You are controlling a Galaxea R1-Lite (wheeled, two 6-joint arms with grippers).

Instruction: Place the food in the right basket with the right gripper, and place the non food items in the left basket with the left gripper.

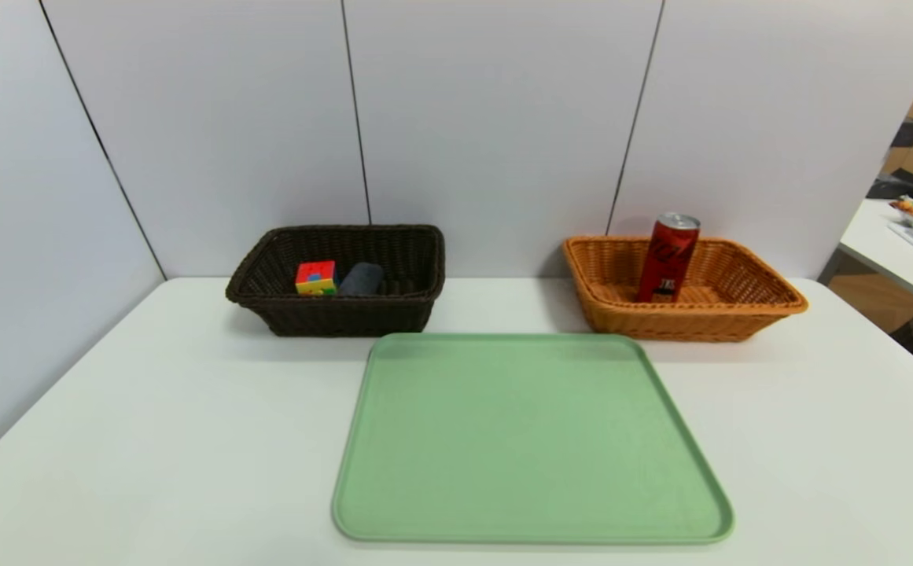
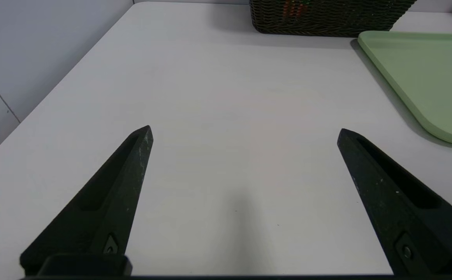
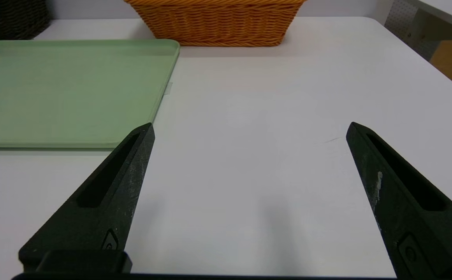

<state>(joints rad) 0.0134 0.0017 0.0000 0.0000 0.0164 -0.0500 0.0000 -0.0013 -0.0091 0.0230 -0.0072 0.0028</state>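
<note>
Green tray on white table, baskets behind.

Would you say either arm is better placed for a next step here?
Neither: the can already stands in the right basket, cube and cloth in the left basket; left gripper, right gripper open, empty.
</note>
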